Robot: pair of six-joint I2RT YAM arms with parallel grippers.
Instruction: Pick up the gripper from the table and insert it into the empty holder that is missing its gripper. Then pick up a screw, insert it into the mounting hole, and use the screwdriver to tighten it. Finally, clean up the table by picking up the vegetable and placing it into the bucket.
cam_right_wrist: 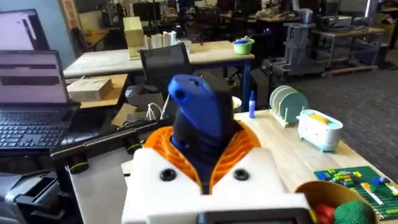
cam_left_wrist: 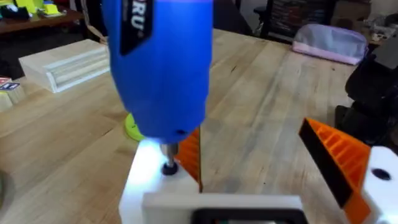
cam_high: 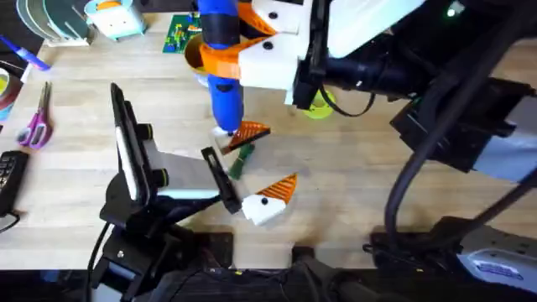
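1. Screwdriver (cam_left_wrist: pixel 161 68) looms closest: its blue handle stands nearly upright, and its thin bit rests on the screw (cam_left_wrist: pixel 169 168) in the top of the holder (cam_left_wrist: pixel 146 183). The holder is part of the left gripper.
2. Seated against the holder's side is the orange fingertip wedge (cam_left_wrist: pixel 194 155), ribbed face outward.
3. Risk, as I judge it: the bit may ride out of the screw head if the handle leans off vertical, skating across the white plastic.
4. Another risk: turning force could spin or tip the small holder, since only the left arm is bracing it. That would cross-thread the screw or pop the wedge loose.
5. Pressing down too hard could also shove the holder onto the vegetable (cam_high: pixel 239 161), which lies just beside it.
6. Right gripper (cam_right_wrist: pixel 202 165) is clamped around the handle's upper part, orange pads pressed on either side with no gap.
7. Left gripper (cam_high: pixel 214 164) sits low, the holder being part of it; it is open.
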